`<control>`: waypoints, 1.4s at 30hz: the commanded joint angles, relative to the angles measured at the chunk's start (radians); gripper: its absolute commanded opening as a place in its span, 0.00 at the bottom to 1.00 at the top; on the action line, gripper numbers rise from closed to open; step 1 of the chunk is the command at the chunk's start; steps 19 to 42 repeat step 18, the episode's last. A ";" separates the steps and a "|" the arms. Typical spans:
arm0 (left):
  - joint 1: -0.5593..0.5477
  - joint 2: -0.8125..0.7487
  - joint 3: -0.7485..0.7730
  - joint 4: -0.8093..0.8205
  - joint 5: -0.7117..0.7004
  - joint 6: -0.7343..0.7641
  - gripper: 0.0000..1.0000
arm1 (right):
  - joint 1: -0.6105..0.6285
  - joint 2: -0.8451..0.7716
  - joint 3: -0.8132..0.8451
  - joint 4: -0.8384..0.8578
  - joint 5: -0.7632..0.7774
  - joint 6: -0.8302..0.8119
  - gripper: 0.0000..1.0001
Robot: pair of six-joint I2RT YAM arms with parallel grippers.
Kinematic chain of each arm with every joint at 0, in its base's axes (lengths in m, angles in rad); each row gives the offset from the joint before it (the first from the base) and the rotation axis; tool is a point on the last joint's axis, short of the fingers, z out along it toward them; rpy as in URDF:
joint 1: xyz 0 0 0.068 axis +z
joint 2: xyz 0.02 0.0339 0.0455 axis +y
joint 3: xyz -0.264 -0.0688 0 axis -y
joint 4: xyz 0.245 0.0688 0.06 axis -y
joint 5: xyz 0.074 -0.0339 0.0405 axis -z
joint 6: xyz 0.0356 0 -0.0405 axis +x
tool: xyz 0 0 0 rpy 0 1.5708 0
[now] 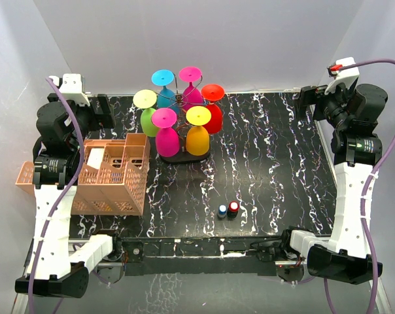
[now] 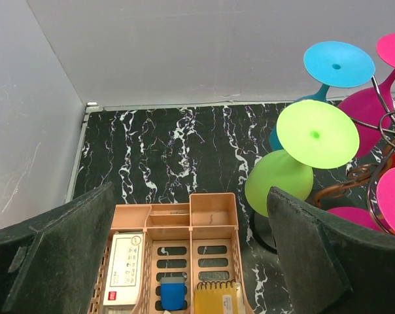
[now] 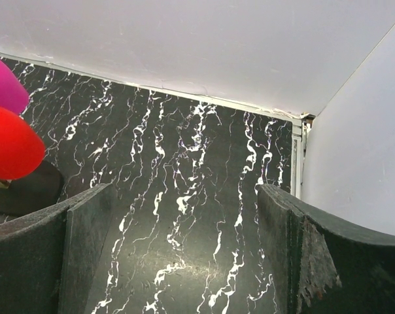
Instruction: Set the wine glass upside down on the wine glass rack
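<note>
Six glasses [image 1: 165, 134] are hung bowl-down on the rack [image 1: 184, 158], upper centre, feet caught by its scrolls. The left gripper [image 2: 191, 235] and right gripper [image 3: 184, 242] are held wide, empty, clear of it.

An orange lattice crate [image 1: 112, 176] sits at the left of the black marbled surface [image 1: 269, 163]. Its compartments hold a white box [image 2: 123, 268], a blue item [image 2: 173, 292] and a yellow spiral notebook [image 2: 217, 299]. Near the front edge, a blue-topped piece [image 1: 222, 210] stands just beside a red-topped piece [image 1: 233, 207].
</note>
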 commanded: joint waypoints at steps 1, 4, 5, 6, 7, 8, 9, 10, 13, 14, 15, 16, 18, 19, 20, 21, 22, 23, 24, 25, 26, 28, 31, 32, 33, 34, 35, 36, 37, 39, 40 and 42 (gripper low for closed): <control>0.005 -0.025 0.012 -0.001 0.017 0.006 0.97 | -0.008 -0.017 0.002 0.056 -0.007 0.007 0.98; 0.005 -0.025 0.011 -0.002 0.018 0.008 0.97 | -0.008 -0.018 0.002 0.056 -0.007 0.005 0.98; 0.005 -0.026 0.010 -0.001 0.018 0.007 0.97 | -0.008 -0.018 0.002 0.056 -0.008 0.005 0.98; 0.005 -0.025 0.010 0.000 0.018 0.008 0.97 | -0.008 -0.018 0.003 0.056 -0.009 0.005 0.98; 0.005 -0.025 0.009 0.001 0.018 0.008 0.97 | -0.008 -0.017 0.004 0.055 -0.010 0.005 0.98; 0.005 -0.024 0.009 0.001 0.019 0.008 0.97 | -0.008 -0.016 0.004 0.055 -0.011 0.005 0.98; 0.005 -0.025 0.009 0.001 0.020 0.008 0.97 | -0.008 -0.017 0.004 0.055 -0.011 0.005 0.98; 0.005 -0.023 0.007 0.001 0.020 0.008 0.97 | -0.008 -0.016 0.002 0.057 -0.011 0.005 0.98; 0.005 -0.023 0.007 0.003 0.020 0.006 0.97 | -0.009 -0.016 0.001 0.057 -0.012 0.005 0.98; 0.005 -0.022 0.006 0.004 0.020 0.006 0.97 | -0.009 -0.016 0.001 0.059 -0.012 0.005 0.98; 0.005 -0.022 0.006 0.004 0.020 0.006 0.97 | -0.010 -0.015 0.001 0.058 -0.012 0.005 0.98; 0.005 -0.021 0.006 0.006 0.020 0.006 0.97 | -0.010 -0.014 0.001 0.059 -0.013 0.005 0.98; 0.005 -0.022 0.003 0.006 0.020 0.006 0.97 | -0.010 -0.014 -0.001 0.059 -0.015 0.005 0.98; 0.005 -0.022 0.003 0.006 0.020 0.006 0.97 | -0.010 -0.014 -0.001 0.059 -0.015 0.005 0.98; 0.005 -0.022 0.003 0.006 0.020 0.006 0.97 | -0.010 -0.014 -0.001 0.059 -0.015 0.005 0.98; 0.005 -0.022 0.003 0.006 0.020 0.006 0.97 | -0.010 -0.014 -0.001 0.059 -0.015 0.005 0.98; 0.005 -0.022 0.003 0.006 0.020 0.006 0.97 | -0.010 -0.014 -0.001 0.059 -0.015 0.005 0.98; 0.005 -0.022 0.003 0.006 0.020 0.006 0.97 | -0.010 -0.014 -0.001 0.059 -0.015 0.005 0.98; 0.005 -0.022 0.003 0.006 0.020 0.006 0.97 | -0.010 -0.014 -0.001 0.059 -0.015 0.005 0.98; 0.005 -0.022 0.003 0.006 0.020 0.006 0.97 | -0.010 -0.014 -0.001 0.059 -0.015 0.005 0.98; 0.005 -0.022 0.003 0.006 0.020 0.006 0.97 | -0.010 -0.014 -0.001 0.059 -0.015 0.005 0.98; 0.005 -0.022 0.003 0.006 0.020 0.006 0.97 | -0.010 -0.014 -0.001 0.059 -0.015 0.005 0.98; 0.005 -0.022 0.003 0.006 0.020 0.006 0.97 | -0.010 -0.014 -0.001 0.059 -0.015 0.005 0.98; 0.005 -0.022 0.003 0.006 0.020 0.006 0.97 | -0.010 -0.014 -0.001 0.059 -0.015 0.005 0.98; 0.005 -0.022 0.003 0.006 0.020 0.006 0.97 | -0.010 -0.014 -0.001 0.059 -0.015 0.005 0.98; 0.005 -0.022 0.003 0.006 0.020 0.006 0.97 | -0.010 -0.014 -0.001 0.059 -0.015 0.005 0.98; 0.005 -0.022 0.003 0.006 0.020 0.006 0.97 | -0.010 -0.014 -0.001 0.059 -0.015 0.005 0.98; 0.005 -0.022 0.003 0.006 0.020 0.006 0.97 | -0.010 -0.014 -0.001 0.059 -0.015 0.005 0.98; 0.005 -0.022 0.003 0.006 0.020 0.006 0.97 | -0.010 -0.014 -0.001 0.059 -0.015 0.005 0.98; 0.005 -0.022 0.003 0.006 0.020 0.006 0.97 | -0.010 -0.014 -0.001 0.059 -0.015 0.005 0.98; 0.005 -0.022 0.003 0.006 0.020 0.006 0.97 | -0.010 -0.014 -0.001 0.059 -0.015 0.005 0.98; 0.005 -0.022 0.003 0.006 0.020 0.006 0.97 | -0.010 -0.014 -0.001 0.059 -0.015 0.005 0.98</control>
